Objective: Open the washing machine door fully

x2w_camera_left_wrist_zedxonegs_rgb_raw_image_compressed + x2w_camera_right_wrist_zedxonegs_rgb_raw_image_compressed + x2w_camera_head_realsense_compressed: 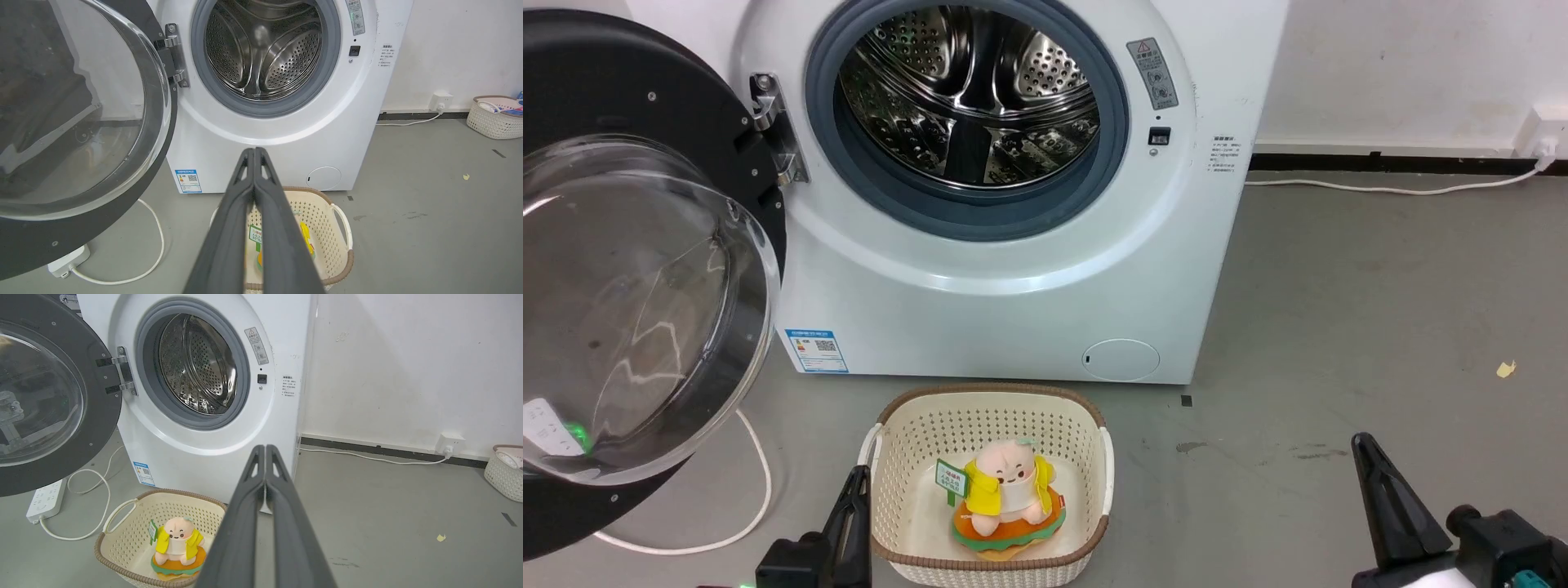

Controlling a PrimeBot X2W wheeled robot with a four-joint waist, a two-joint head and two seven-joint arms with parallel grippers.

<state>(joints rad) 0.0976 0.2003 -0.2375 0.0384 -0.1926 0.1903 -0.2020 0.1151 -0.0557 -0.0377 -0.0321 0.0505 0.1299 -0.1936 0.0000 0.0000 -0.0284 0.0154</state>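
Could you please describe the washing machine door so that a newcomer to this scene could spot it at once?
Find the white washing machine against the wall. A metal hinge on the left of its front carries the washing machine door, swung wide open. It is the large black-rimmed disc with a bulging clear glass bowl, unlike the grey-ringed steel drum opening beside it.

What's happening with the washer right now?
The round black-rimmed glass washing machine door stands swung wide to the left of the white front-loading washing machine, steel drum exposed. The left gripper and right gripper are both shut, empty, and touch nothing, low in front near a cream perforated basket holding a plush toy.
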